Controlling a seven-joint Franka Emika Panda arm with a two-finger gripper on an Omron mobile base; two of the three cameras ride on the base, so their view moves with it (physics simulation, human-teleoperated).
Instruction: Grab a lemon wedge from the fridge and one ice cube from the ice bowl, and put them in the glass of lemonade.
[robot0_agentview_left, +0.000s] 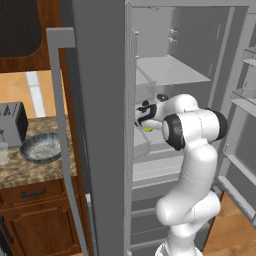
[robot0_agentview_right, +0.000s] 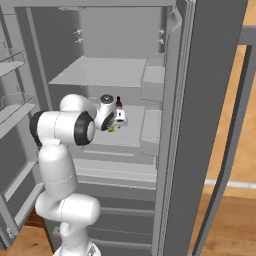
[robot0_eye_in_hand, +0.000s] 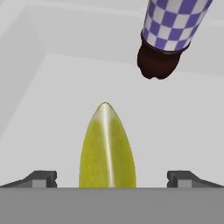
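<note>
The lemon wedge (robot0_eye_in_hand: 107, 146), a small glossy yellow-green sliver tapering to a dark-edged point with a pale highlight running along its ridge, is lying on the flat pale grey shelf (robot0_eye_in_hand: 57, 109) inside the fridge (robot0_agentview_left: 105, 125), the tall grey steel French-door unit whose doors are standing wide open. In the hand view the wedge is sitting between the two small dark fingertips (robot0_eye_in_hand: 41, 178), which are standing far apart on either side of it without touching it; the two-finger gripper (robot0_eye_in_hand: 107, 180) is spread fully open and holding nothing. From the left base view the wedge is showing as a small yellow spot (robot0_agentview_left: 147, 129) just under the hand (robot0_agentview_left: 145, 114); from the right base view it is peeking out yellow-green (robot0_agentview_right: 110, 128) beneath the hand (robot0_agentview_right: 119, 116).

Beyond the wedge on the same shelf, a dark brown bottle with a purple-and-white checkered label (robot0_eye_in_hand: 168, 39) is standing well apart from it.

The fridge interior is plain grey, with a higher shelf (robot0_agentview_right: 100, 72) above and door bins (robot0_agentview_right: 152, 80) on the opened door. To the fridge's left, a speckled brown stone counter (robot0_agentview_left: 30, 170) over wooden cabinets is carrying the ice bowl (robot0_agentview_left: 42, 147), wide, shallow, blue-grey with a whitish speckled inside, a silver two-slot toaster (robot0_agentview_left: 12, 124) behind it, and the glass of lemonade (robot0_agentview_left: 3, 152), a small clear tumbler at the frame's edge.
</note>
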